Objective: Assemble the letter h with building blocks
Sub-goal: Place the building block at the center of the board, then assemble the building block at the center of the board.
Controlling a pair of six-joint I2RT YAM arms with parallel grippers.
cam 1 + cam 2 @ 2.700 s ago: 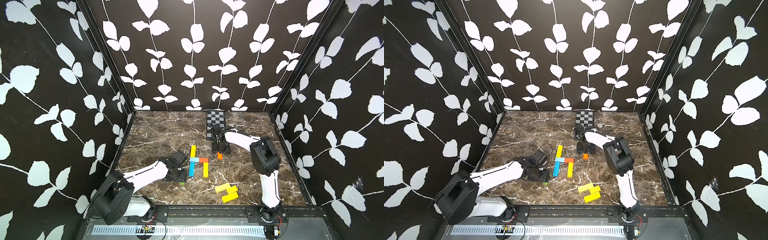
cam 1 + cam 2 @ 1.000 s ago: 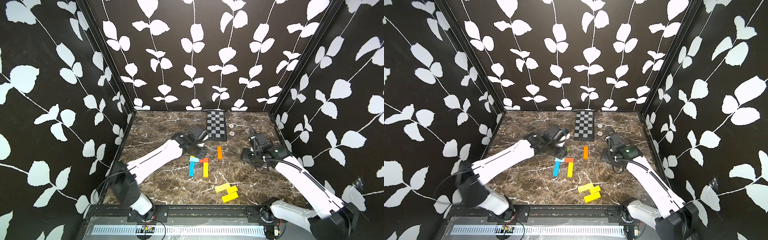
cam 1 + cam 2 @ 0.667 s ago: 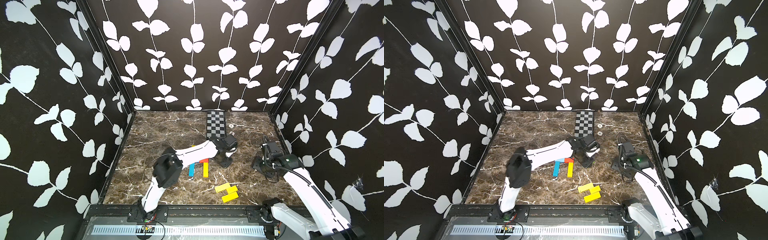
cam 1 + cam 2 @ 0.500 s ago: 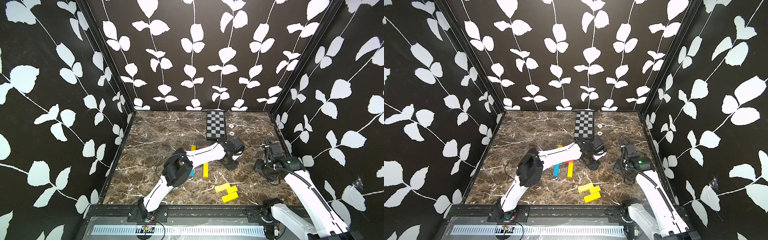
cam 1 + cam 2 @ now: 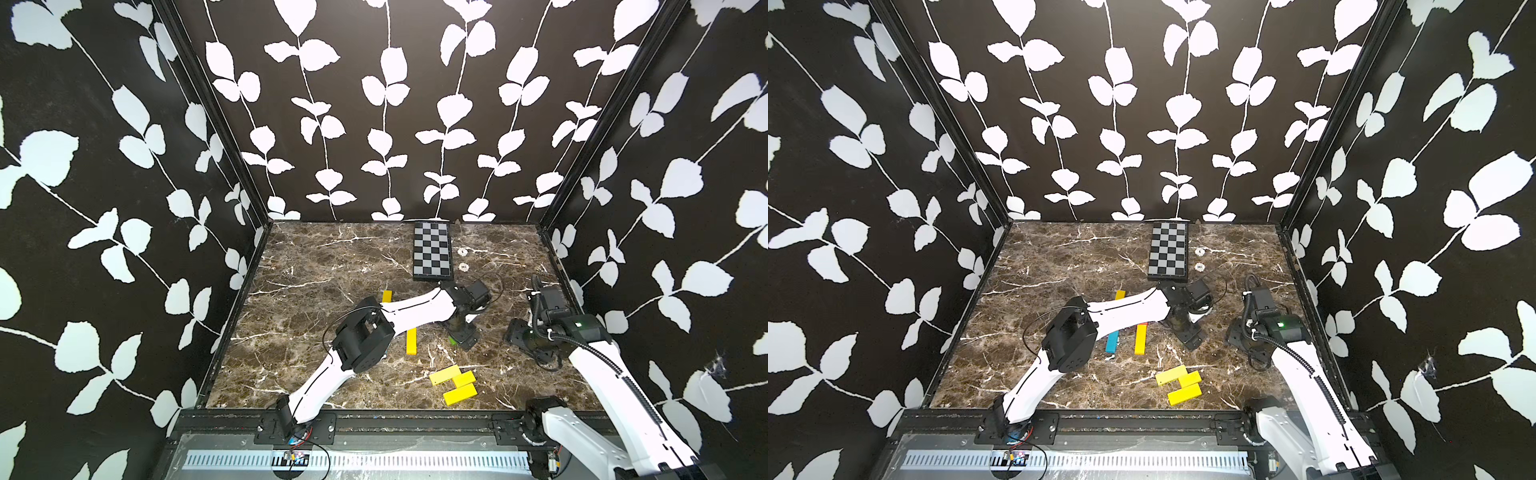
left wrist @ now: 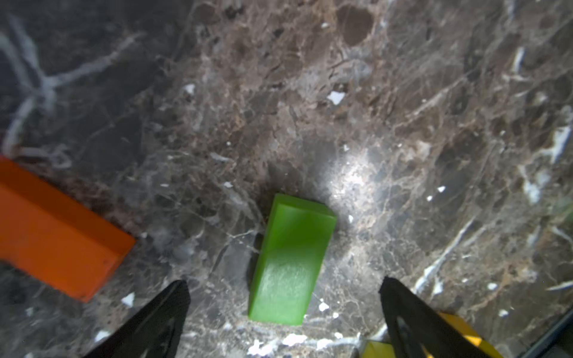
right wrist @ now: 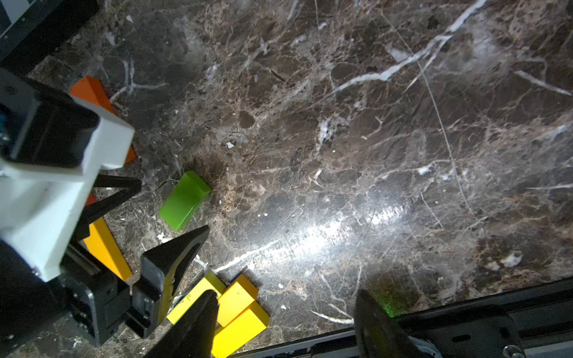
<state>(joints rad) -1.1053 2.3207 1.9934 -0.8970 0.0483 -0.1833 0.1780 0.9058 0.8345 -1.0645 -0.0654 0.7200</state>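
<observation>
The green block (image 6: pixel 293 263) is seen low in the left wrist frame, ungrasped, laid lengthwise between the widely parted left fingers (image 6: pixel 155 322).

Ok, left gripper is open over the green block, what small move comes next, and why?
Probably lift the left gripper straight up. Its jaws stand open on either side of the green block, which lies flat on the marble table touching neither jaw; a sideways pull-out could nudge it.
</observation>
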